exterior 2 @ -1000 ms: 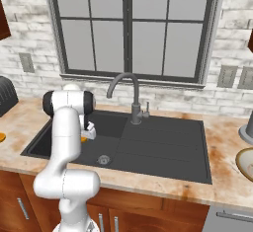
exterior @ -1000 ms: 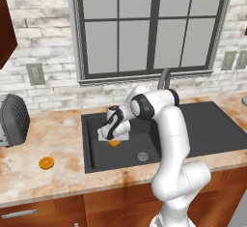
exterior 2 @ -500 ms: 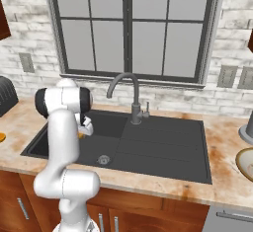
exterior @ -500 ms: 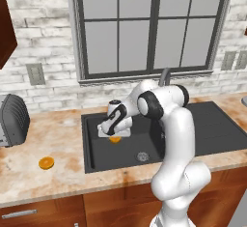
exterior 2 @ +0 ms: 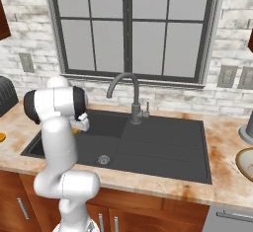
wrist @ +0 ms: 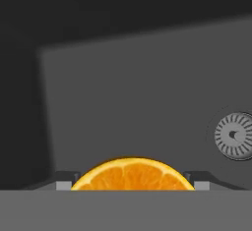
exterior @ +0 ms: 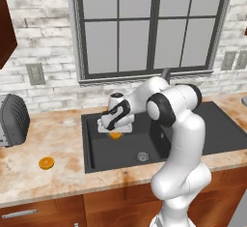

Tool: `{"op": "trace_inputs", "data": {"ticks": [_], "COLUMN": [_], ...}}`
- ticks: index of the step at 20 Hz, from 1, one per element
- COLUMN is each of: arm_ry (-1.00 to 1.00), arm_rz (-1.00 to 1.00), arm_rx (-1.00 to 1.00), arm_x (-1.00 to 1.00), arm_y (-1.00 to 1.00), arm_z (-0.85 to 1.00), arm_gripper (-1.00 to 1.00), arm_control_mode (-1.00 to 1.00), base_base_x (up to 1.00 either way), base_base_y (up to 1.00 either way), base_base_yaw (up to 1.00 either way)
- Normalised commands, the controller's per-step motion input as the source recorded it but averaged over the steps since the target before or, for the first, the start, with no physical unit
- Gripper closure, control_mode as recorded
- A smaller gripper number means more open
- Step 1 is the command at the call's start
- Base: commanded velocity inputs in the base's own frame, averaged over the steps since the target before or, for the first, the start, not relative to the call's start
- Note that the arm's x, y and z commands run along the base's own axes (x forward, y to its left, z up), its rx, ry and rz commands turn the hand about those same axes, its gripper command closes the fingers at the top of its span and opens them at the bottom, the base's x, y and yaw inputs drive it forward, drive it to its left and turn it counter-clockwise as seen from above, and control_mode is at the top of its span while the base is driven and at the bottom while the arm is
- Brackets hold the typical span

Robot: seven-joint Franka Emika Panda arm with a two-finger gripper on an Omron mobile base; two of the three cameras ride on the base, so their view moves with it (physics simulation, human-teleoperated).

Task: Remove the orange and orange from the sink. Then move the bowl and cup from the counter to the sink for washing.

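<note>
Orange (wrist: 132, 174) sits right between the fingertips (wrist: 64, 180) in the hand view, and the tool (exterior: 115, 124) is down low inside the sink (exterior: 120, 151), jaws closed on either side of the fruit and gripping it. That straddle looks deliberate: fingers closed on the round sides, across the middle. From the left base view the fruit (exterior: 116, 135) peeks out just beneath the tool, lifted off the basin floor near the back left corner. The pads already touch it.

Out past the tool, toward the front of the basin, the round metal drain (wrist: 235, 135) shows, well apart from the fruit. Beyond the sink's left wall, on the bench (exterior: 48, 177), the second orange (exterior: 46, 163) lies alone, well away from the tool, so my read is that half of the clearing is done and this grab handles the other half.

Far off on the opposite side, past the faucet (exterior 2: 123, 90), a bowl (exterior 2: 245, 163) waits at the bench's edge for its turn.
</note>
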Motion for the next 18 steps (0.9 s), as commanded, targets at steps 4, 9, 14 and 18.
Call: {"op": "trace_inputs", "data": {"ticks": [4,9,14,18], "arm_ry": [-0.03,0.00,0.00,0.00], "arm_rz": [0.04,0.06,0.05,0.03], "arm_rx": [0.07,0.09,0.03,0.00], "arm_x": [-0.28,-0.28,-0.22,-0.19], "arm_y": [0.11,0.19,0.33,0.40], "arm_z": [0.54,0.45,0.35,0.30], "arm_gripper": [1.00,1.00,1.00,1.00], "arm_control_mode": [-1.00,-1.00,-1.00,-1.00], "base_base_x": [0.00,0.00,0.00,0.00], "base_base_y": [0.00,0.00,0.00,0.00], "base_base_yaw": [0.00,0.00,0.00,0.00]}}
